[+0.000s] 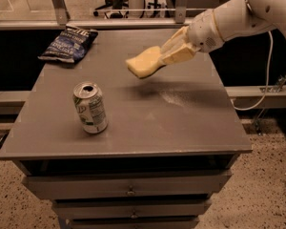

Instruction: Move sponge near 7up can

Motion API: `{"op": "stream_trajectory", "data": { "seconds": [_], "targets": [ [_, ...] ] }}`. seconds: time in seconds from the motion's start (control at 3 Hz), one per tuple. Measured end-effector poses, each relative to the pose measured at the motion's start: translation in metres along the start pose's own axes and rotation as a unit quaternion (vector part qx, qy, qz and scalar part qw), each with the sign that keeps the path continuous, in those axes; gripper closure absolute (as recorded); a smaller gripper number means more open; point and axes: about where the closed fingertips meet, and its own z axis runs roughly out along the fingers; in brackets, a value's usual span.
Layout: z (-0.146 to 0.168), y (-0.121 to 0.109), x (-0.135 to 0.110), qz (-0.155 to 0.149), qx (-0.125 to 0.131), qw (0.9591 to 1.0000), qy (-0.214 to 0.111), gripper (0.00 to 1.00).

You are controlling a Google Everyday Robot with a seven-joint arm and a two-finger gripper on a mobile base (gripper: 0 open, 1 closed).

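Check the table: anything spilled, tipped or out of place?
Nothing stands out. The 7up can stands upright, the snack bag lies at the far-left corner, and the pincer holds the sponge above the table.
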Motion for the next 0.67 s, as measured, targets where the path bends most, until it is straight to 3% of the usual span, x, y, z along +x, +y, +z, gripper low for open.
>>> {"op": "stream_trajectory", "data": {
  "seconds": [0.33,0.67],
  "targets": [
    [0.016,0.058,-0.007,-0.037,-0.045,0.9983,0.001,1.0],
    [0.033,0.111,-0.015,-0.068,-0.092,0.9934,-0.001,0.98]
  ]
}}
